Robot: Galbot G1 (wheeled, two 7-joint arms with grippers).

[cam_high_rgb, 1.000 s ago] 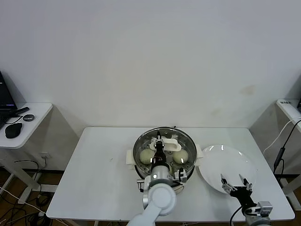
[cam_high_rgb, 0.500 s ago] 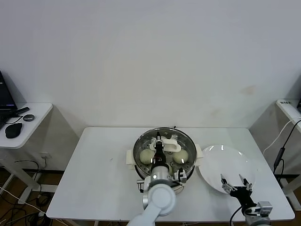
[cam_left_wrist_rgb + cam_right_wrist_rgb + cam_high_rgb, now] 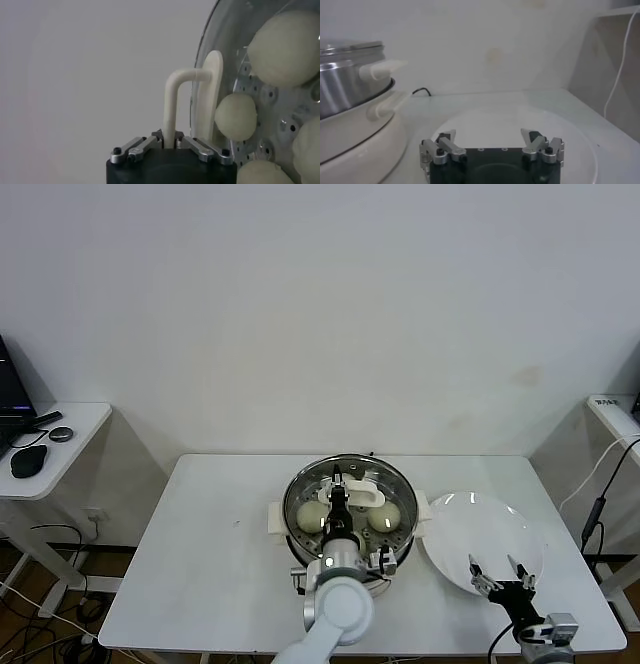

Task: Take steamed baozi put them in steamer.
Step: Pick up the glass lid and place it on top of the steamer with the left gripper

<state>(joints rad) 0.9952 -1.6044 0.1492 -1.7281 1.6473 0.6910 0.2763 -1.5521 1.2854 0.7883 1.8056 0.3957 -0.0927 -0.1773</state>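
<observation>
Left hand: the left hand (image 3: pixel 169 145) is gripping the white handle (image 3: pixel 175 100) of the glass lid (image 3: pixel 350 494), fingers clamped tight on it, holding the lid over the steamer at the centre of the head view.
Right hand: the right hand (image 3: pixel 503 576) is hovering low over the near edge of the white plate (image 3: pixel 495 524) in the lower right of the frame, fingers (image 3: pixel 442 145) spread wide apart and gripping nothing.
Steamer: the steamer (image 3: pixel 290 514) is sitting mid-counter, its white side handles sticking out left and right, the plate just beside it.
Baozi: the steamed baozi (image 3: pixel 313 513) are lying inside the steamer on the perforated tray (image 3: pixel 272 107); two are showing in the head view, either side of the left arm, and four through the glass in the left wrist view.
Counter: the white counter (image 3: pixel 200 564) is carrying steamer and plate, against a plain white wall.
Side desk: at the far left edge, a smaller desk (image 3: pixel 60 434) is holding a computer mouse (image 3: pixel 26 461).
</observation>
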